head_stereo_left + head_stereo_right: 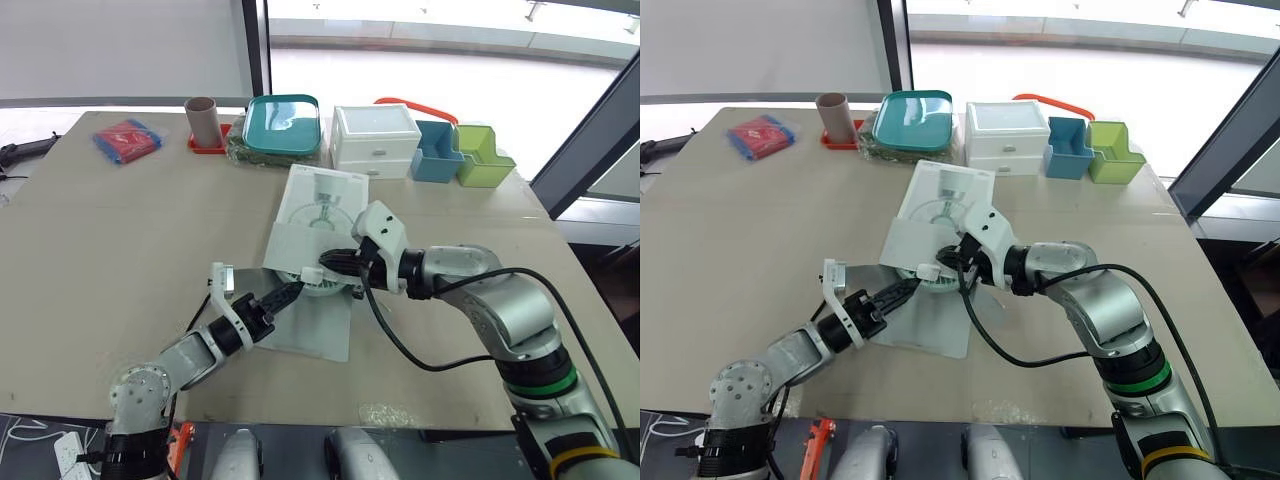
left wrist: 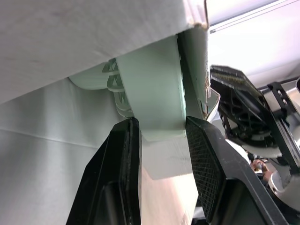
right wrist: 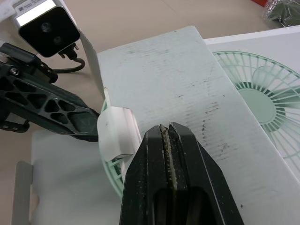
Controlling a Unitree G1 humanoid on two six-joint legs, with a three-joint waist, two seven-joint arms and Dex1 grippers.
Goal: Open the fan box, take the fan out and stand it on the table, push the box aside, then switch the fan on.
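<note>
Robotics test room in an office-style building: a broad beige desk (image 1: pixel 120 250) stands beside tall, dark-framed windows (image 1: pixel 450 60). Staged props line its far edge, from a red pouch (image 1: pixel 127 139) at 10 o'clock past a teal tray (image 1: pixel 283 123) and a white drawer unit (image 1: pixel 375 140) at 12 to blue (image 1: pixel 437 152) and green bins (image 1: pixel 483 160) at 1. A power strip (image 1: pixel 68 455) lies on the floor at 7 o'clock.

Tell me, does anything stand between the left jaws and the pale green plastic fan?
Nothing visible does. The left gripper grips the fan between its jaws, at the open end of the white cardboard box.
</note>
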